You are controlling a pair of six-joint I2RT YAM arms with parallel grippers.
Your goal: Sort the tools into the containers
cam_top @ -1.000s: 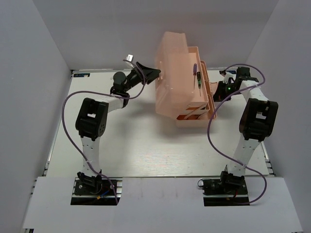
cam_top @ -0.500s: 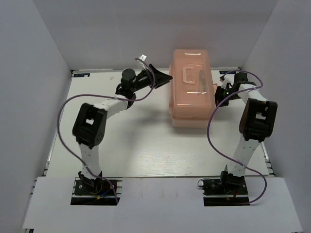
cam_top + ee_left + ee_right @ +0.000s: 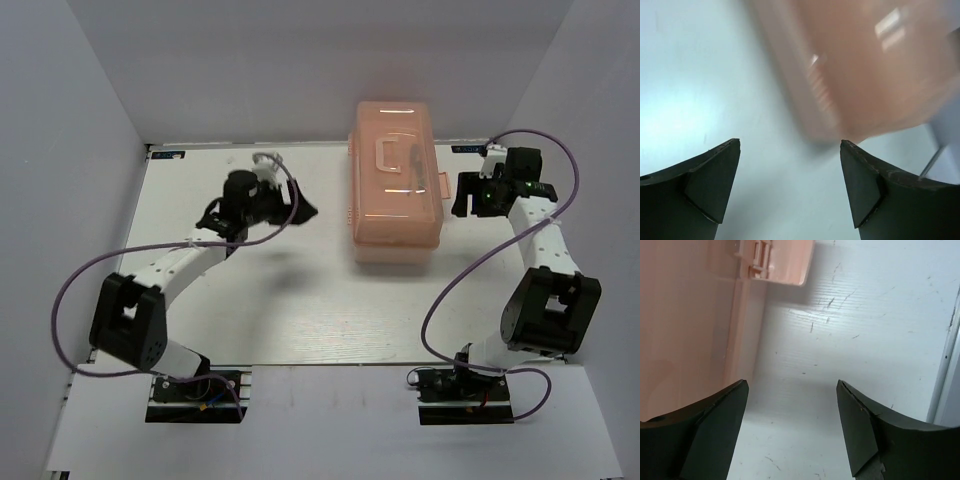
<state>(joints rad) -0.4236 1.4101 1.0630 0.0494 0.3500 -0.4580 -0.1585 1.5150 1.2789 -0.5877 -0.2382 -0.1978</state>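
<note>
Toward the far edge of the white surface (image 3: 290,310), your peach-pink toolbox (image 3: 395,205) sits shut with its lid handle (image 3: 384,155) on top. A dark slim tool (image 3: 413,165) shows through the lid, though you cannot tell which one. You have open room across the whole near half and off the box's left flank; the right flank is tighter, with the surface's edge close by. Your left arm reaches in high from the left, left pincer (image 3: 303,212) spread wide and empty, apart from the box's left wall. Your right arm stretches up along the right edge, right pincer (image 3: 463,196) wide too, holding nothing, just beside the box's side tab (image 3: 785,265). Blue marks (image 3: 168,154) at the far left corner are too small to read.
</note>
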